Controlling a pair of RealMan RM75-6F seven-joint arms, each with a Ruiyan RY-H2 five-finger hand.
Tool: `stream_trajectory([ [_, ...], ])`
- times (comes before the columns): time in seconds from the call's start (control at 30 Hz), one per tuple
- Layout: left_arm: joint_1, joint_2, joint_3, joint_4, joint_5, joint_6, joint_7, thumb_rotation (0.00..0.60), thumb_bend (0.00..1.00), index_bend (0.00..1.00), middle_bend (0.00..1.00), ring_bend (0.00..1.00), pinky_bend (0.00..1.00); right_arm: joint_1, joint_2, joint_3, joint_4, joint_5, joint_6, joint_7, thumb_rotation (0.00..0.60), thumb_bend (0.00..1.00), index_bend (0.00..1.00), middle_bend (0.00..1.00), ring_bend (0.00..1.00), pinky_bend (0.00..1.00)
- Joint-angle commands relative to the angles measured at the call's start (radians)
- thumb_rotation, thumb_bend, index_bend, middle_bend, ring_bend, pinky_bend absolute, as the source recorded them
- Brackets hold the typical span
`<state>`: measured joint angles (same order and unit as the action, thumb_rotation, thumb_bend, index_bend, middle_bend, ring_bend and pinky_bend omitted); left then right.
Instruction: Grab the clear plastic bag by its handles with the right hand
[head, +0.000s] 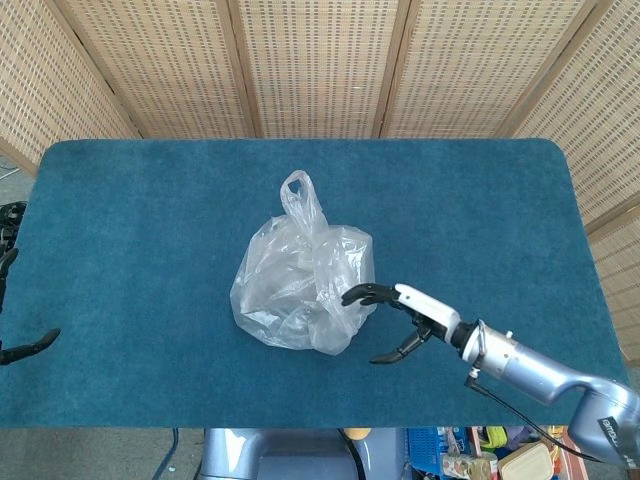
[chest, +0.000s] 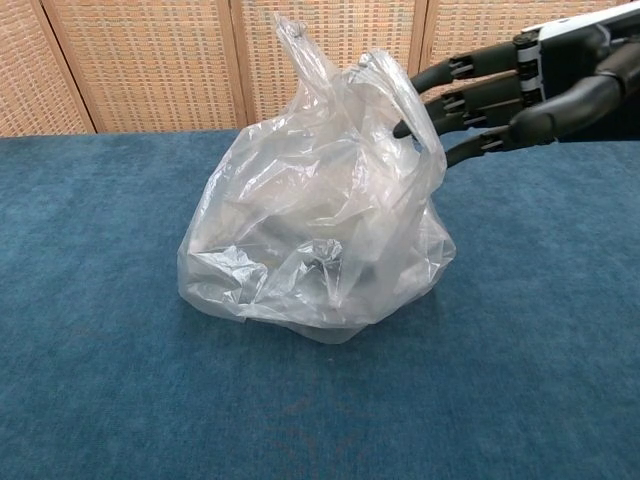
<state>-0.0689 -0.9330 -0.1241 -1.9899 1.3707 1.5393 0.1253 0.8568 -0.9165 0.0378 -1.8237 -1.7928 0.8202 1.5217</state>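
Grasp not made yet: right robot hand (head: 395, 320) was at the near-right side of the clear plastic bag (head: 303, 290), fingers spread apart and holding nothing, dark fingertips (chest: 430, 100) just beside or brushing the bag's film; cannot tell which. From the chest view the fingers sat level with the upper right loop, so the approach looked mostly done; judged left to do: get fingers through or around the handles (head: 300, 195), close, lift. Left robot hand (head: 25, 347) showed only as two dark fingers, spread apart, at the near-left edge of the desk (head: 120, 230), well apart from the bag; open. Bag sat about mid-desk, slumped into a crumpled rounded lump, thin glossy see-through film with many creases and highlights, likely to shift and collapse under touch. Handles were twisted floppy loops standing up at the bag's far side. Desk top was teal, matte, carpet-like nap, rounded corners. Behind the bag, beyond the desk, stood woven cane screen panels (head: 320, 60) in pale wood frames.
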Motion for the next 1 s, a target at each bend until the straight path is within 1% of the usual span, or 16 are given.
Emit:
stream_trajectory([
  [0.03,-0.001,0.0,-0.002,0.001,-0.005,-0.001,0.0,0.6,0.06,0.0,0.0,0.0,0.0,0.027,-0.018,0.014,-0.005,0.024,-0.018,0.02,0.6,0.0,0.2,0.23,0.07,0.13],
  [0.17,-0.005,-0.001,-0.005,0.002,-0.013,-0.006,0.002,0.6,0.06,0.0,0.0,0.0,0.0,0.071,-0.028,0.016,-0.007,0.047,-0.067,0.055,0.6,0.0,0.2,0.23,0.07,0.12],
  [0.37,-0.006,-0.001,-0.005,0.001,-0.014,-0.008,0.001,0.6,0.06,0.0,0.0,0.0,0.0,0.167,-0.027,0.005,0.0,0.06,-0.186,0.169,0.6,0.0,0.19,0.23,0.04,0.07],
  [0.53,-0.007,0.002,-0.008,0.002,-0.024,-0.011,-0.005,0.6,0.06,0.0,0.0,0.0,0.0,0.221,-0.032,-0.012,0.002,0.035,-0.219,0.246,0.6,0.0,0.22,0.23,0.03,0.04],
  [0.7,-0.01,0.006,-0.01,0.002,-0.031,-0.017,-0.012,0.6,0.06,0.0,0.0,0.0,0.0,0.273,-0.051,-0.027,0.024,0.019,-0.214,0.368,0.6,0.0,0.26,0.25,0.05,0.04],
  [0.8,-0.009,0.008,-0.009,0.003,-0.03,-0.016,-0.015,0.6,0.06,0.0,0.0,0.0,0.0,0.293,-0.068,-0.03,0.044,0.02,-0.185,0.463,0.6,0.0,0.26,0.26,0.06,0.04],
  [0.87,-0.01,0.008,-0.009,0.004,-0.03,-0.017,-0.017,0.6,0.06,0.0,0.0,0.0,0.0,0.312,-0.079,-0.042,0.069,0.0,-0.158,0.531,0.6,0.0,0.26,0.26,0.06,0.04],
  [1.0,-0.01,0.01,-0.011,0.006,-0.035,-0.018,-0.022,0.6,0.06,0.0,0.0,0.0,0.0,0.334,-0.096,-0.063,0.106,-0.021,-0.112,0.617,0.6,0.0,0.26,0.27,0.06,0.04],
])
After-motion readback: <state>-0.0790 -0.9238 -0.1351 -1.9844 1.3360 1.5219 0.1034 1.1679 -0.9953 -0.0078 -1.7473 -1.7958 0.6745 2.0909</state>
